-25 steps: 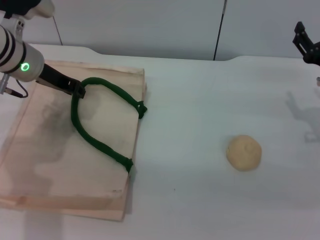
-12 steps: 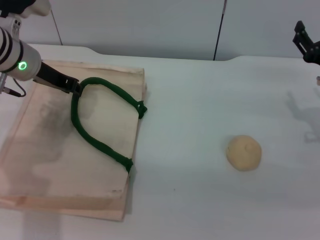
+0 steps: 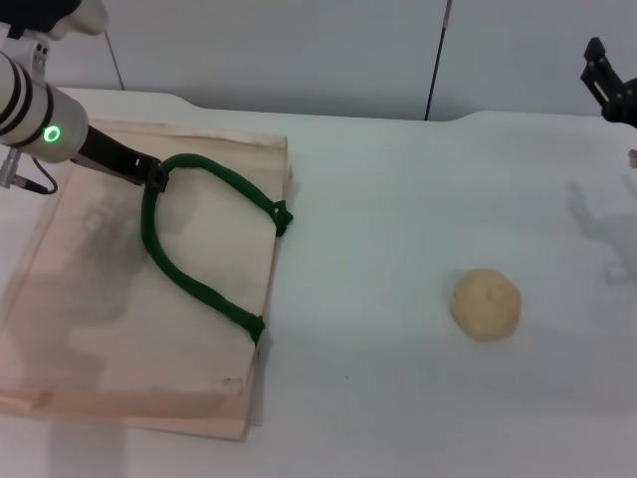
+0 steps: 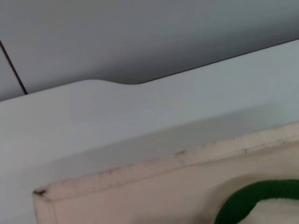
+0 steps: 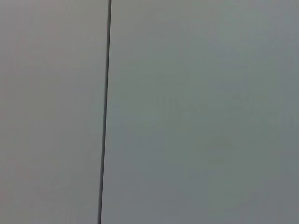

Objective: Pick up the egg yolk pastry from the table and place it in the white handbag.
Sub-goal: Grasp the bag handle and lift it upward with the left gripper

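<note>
Cream fabric covers the left part of the white bench (image 3: 398, 199): the white handbag (image 3: 119, 319) lies flat there, a large rectangle with one long edge running toward the middle of the bench. Its dark green rope handle (image 3: 194, 239) rests on top of the fabric in a wide loop, both ends fixed by small green tabs along the bag's right edge. The left claw (image 3: 156, 177) reaches in from the upper left on a dark, thin arm below a white wrist with a glowing green light, and its tip sits right at the far bend of the rope loop; whether the tip is clamped on the rope, only pressed against it or not touching it at all cannot be told. In the left wrist view, a corner of the white handbag (image 4: 140, 196) and a short curve of the green rope handle (image 4: 252, 198) show against the pale bench.

The egg yolk pastry (image 3: 486, 304), a small round tan ball with a dimpled top, sits alone on the bare bench right of centre, well apart from the bag.

The right claw (image 3: 607, 88) hangs high at the far right edge, above the bench and away from the pastry; its black fingers stand apart with nothing between them.
</note>
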{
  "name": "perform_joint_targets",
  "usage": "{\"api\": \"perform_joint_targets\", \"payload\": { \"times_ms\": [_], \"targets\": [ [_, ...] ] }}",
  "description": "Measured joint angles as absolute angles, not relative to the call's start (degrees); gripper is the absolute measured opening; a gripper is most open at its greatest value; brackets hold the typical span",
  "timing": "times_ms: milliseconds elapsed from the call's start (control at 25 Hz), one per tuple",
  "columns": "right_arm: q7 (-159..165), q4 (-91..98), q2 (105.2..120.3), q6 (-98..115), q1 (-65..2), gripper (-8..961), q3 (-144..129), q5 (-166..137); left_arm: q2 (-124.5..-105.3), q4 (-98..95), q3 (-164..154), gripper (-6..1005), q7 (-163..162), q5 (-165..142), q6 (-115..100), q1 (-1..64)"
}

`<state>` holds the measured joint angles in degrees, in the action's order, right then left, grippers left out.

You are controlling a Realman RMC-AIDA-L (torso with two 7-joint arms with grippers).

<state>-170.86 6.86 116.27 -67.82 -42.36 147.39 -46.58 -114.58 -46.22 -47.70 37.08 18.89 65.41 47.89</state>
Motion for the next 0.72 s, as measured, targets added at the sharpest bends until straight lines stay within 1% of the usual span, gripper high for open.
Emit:
{"api": "perform_joint_targets", "payload": {
  "times_ms": [720],
  "targets": [
    [-170.86,6.86,116.28,-67.86,-42.46,765,147.39,-46.58,-114.70,-43.09,-47.90,300,37.90,18.89,63.21,48.92]
  ]
}}
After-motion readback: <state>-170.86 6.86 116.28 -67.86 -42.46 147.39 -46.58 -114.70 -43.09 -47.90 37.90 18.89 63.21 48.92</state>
